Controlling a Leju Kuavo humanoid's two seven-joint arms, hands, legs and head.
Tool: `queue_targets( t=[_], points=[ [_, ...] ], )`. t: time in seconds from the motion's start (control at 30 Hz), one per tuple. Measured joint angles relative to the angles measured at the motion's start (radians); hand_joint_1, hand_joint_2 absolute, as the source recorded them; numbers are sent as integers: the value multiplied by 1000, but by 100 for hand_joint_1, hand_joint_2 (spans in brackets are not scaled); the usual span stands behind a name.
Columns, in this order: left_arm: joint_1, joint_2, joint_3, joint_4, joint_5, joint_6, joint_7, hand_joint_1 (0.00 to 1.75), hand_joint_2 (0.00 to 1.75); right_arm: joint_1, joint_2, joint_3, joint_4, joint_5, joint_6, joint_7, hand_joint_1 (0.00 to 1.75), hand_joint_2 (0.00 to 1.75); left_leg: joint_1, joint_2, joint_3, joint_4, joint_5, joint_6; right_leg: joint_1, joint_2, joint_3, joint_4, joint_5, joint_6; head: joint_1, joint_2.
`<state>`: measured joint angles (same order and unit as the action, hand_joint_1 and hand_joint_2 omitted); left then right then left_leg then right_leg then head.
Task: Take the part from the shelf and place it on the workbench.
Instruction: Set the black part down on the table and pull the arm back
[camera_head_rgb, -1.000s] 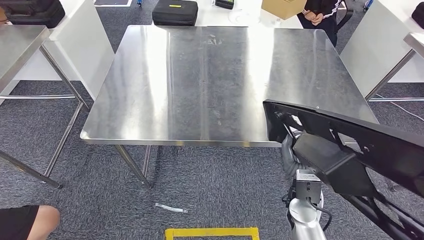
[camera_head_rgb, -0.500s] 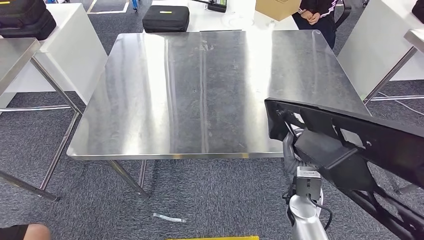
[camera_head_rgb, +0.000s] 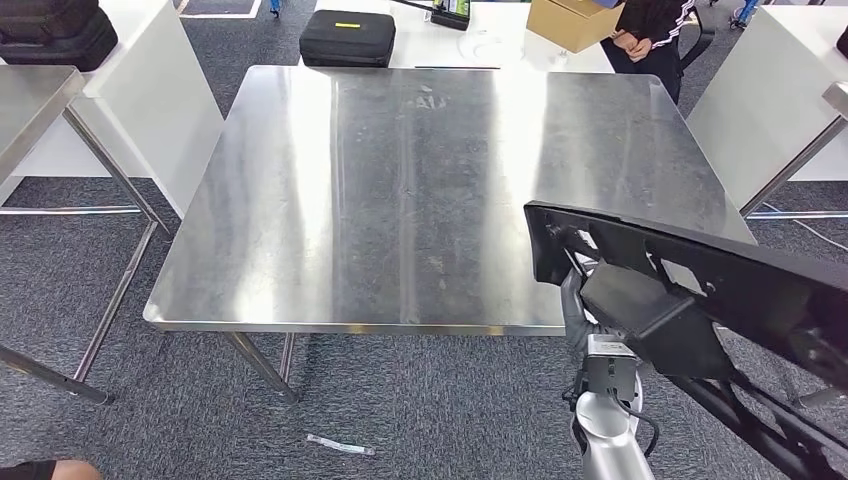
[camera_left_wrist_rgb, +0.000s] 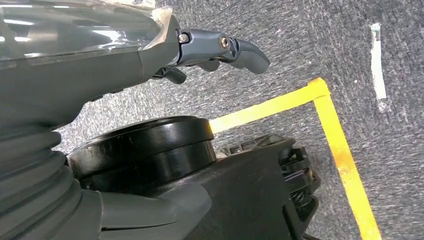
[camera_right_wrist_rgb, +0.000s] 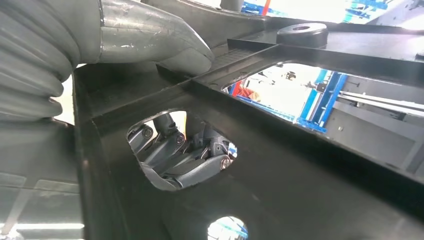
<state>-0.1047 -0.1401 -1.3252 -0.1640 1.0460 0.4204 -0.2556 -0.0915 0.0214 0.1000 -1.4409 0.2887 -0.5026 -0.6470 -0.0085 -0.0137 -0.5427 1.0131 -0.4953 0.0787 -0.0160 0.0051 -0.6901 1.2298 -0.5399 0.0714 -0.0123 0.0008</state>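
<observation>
The part (camera_head_rgb: 700, 290) is a long black plastic frame with cut-outs, held at the lower right of the head view, its far end over the right part of the workbench's front edge. My right hand (camera_right_wrist_rgb: 150, 40) grips it, thumb on the upper face and the dark fingers (camera_right_wrist_rgb: 185, 160) seen through a cut-out. The workbench (camera_head_rgb: 400, 180) is a bare steel table straight ahead. My left hand (camera_left_wrist_rgb: 220, 47) hangs by my side over the carpet, fingers apart, holding nothing.
A black case (camera_head_rgb: 347, 38) and a cardboard box (camera_head_rgb: 570, 18) sit on a white table behind the workbench, where a person (camera_head_rgb: 650, 25) sits. Other tables (camera_head_rgb: 30, 100) (camera_head_rgb: 780, 90) flank it. Yellow tape (camera_left_wrist_rgb: 340, 145) marks the carpet.
The whole picture has shifted: the camera moved and the workbench's front edge now lies lower, nearer to me. The part stays in my right hand's grip.
</observation>
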Motion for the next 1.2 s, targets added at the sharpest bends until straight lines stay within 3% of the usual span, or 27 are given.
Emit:
queue_targets(
  t=[0.03, 0.07, 0.1, 0.17, 0.27, 0.33, 0.4, 0.43, 0.47, 0.5, 0.57, 0.6, 0.7, 0.77, 0.9, 1.0, 1.03, 1.07, 1.13, 1.17, 1.2],
  points=[
    [0, 0, 0, 0, 0, 0, 0, 0, 175, 0, -1, 1, 0, -1, 0, 0, 175, 175, 1, -1, 9, 0, -7, -4, -1, -2, 24, -76, 43, 9, 0, 0],
    [0, 0, 0, 0, 0, 1, 0, 0, 175, 0, -1, 1, 1, -1, -1, 0, 175, 175, 0, -2, 17, 0, -15, -9, 0, -4, 48, -143, 71, 9, 0, 0],
    [0, 0, 0, 0, 0, 1, 0, 0, 175, -1, -1, 2, 1, -1, -1, 0, 175, 175, -1, -2, 22, 0, -21, -14, 2, -7, 65, -188, 86, 1, 0, 0],
    [0, 1, 0, 0, 0, 2, 0, 0, 175, 0, -2, 4, 2, -1, -1, 0, 175, 175, -4, -1, 27, 1, -30, -26, 7, -9, 78, -211, 88, -26, -1, 0],
    [0, 2, 0, 0, 0, 3, -1, 0, 175, -2, -2, 7, 3, -1, -2, 0, 175, 175, -4, 2, 22, 32, -42, -41, -2, -4, 98, -215, 93, -46, -3, 0],
    [0, 3, 0, 0, 0, 5, -1, 0, 175, -6, -2, 8, 3, -1, -3, 0, 175, 175, -2, 5, -30, 123, -78, -52, -6, -4, 112, -217, 85, -58, -5, 0],
    [0, 3, 0, 0, 0, 5, -6, 0, 175, -7, -1, 10, 3, 0, -3, 0, 175, 175, 0, 6, -112, 245, -123, -61, -5, -4, 119, -217, 77, -67, -6, 0],
    [0, 3, 0, -1, -1, 5, -9, 0, 175, -7, 0, 10, 3, 0, -3, 0, 175, 175, 1, 5, -141, 278, -129, -63, -4, -4, 123, -217, 72, -68, -6, 0],
    [0, 3, 0, -1, -2, 5, -12, 0, 175, -6, 0, 10, 4, 0, -3, 1, 175, 175, 1, 5, -151, 275, -114, -63, -4, -3, 129, -217, 67, -68, -6, 0],
    [0, 3, 0, -1, -3, 5, -12, 0, 175, -6, 1, 10, 4, 1, -3, 1, 175, 175, 1, 5, -141, 236, -79, -61, -3, -2, 137, -217, 62, -67, -6, 0],
    [0, 4, 0, -1, -4, 6, -6, 0, 175, -6, 3, 10, 3, 2, -4, 3, 175, 175, -1, 7, -91, 110, -1, -50, -2, 1, 155, -218, 51, -62, -5, 0],
    [0, 4, 0, -1, -4, 6, -3, 0, 175, -6, 3, 10, 3, 3, -5, 4, 175, 175, -5, 7, -72, 61, 7, -43, 0, 2, 160, -218, 46, -58, -5, 0],
    [0, 3, 0, 0, -4, 9, 0, 0, 175, -3, 5, 10, 2, 4, -7, 8, 175, 175, -13, 4, -54, 14, -6, -18, 5, 3, 164, -212, 42, -37, -5, 0],
    [0, 0, 0, 0, -4, 11, 1, 0, 175, -1, 6, 11, -1, 6, -7, 11, 175, 175, -8, 6, -32, 4, 13, -5, 7, 2, 163, -188, 34, -25, -5, 0],
    [0, -1, 0, 0, -5, 19, -2, 0, 175, -2, 6, 12, -7, 19, 3, 21, 175, 175, -4, 9, -10, 1, 13, 5, 6, 1, 84, -41, -31, -26, -2, 0],
    [0, -1, 0, 0, -5, 20, -2, 0, 175, -2, 6, 12, -8, 20, 4, 22, 175, 175, -4, 9, -11, 1, 12, 5, 5, 1, 71, -20, -38, -26, -2, 0],
    [0, -1, 0, 0, -5, 21, -3, 0, 175, 0, 6, 12, -8, 21, 6, 24, 175, 175, -4, 8, -10, 1, 10, 5, 5, 1, 48, 9, -45, -24, -2, 0],
    [0, -2, 0, 0, -5, 22, -4, 0, 175, 2, 6, 12, -8, 21, 8, 25, 175, 175, -3, 5, -2, 1, 2, 2, 3, 0, 48, -33, -11, -13, -2, 0],
    [0, -2, 0, 0, -5, 26, -8, 0, 175, 4, 6, 15, -7, 28, 25, 29, 175, 175, -4, 0, 16, 1, -19, -11, 4, -6, 51, -129, 50, -10, -1, 0],
    [0, -2, 0, 0, -5, 28, -10, 0, 175, 1, 6, 20, -6, 34, 38, 30, 175, 175, -5, -1, 23, 2, -29, -18, 4, -9, 75, -204, 93, -13, -2, 0],
    [0, -1, 0, 0, -6, 30, -11, 0, 175, -5, 5, 27, -2, 44, 50, 30, 175, 175, -8, 1, 23, 2, -34, -17, 4, -10, 77, -208, 95, -25, -2, 0]
  ],
)
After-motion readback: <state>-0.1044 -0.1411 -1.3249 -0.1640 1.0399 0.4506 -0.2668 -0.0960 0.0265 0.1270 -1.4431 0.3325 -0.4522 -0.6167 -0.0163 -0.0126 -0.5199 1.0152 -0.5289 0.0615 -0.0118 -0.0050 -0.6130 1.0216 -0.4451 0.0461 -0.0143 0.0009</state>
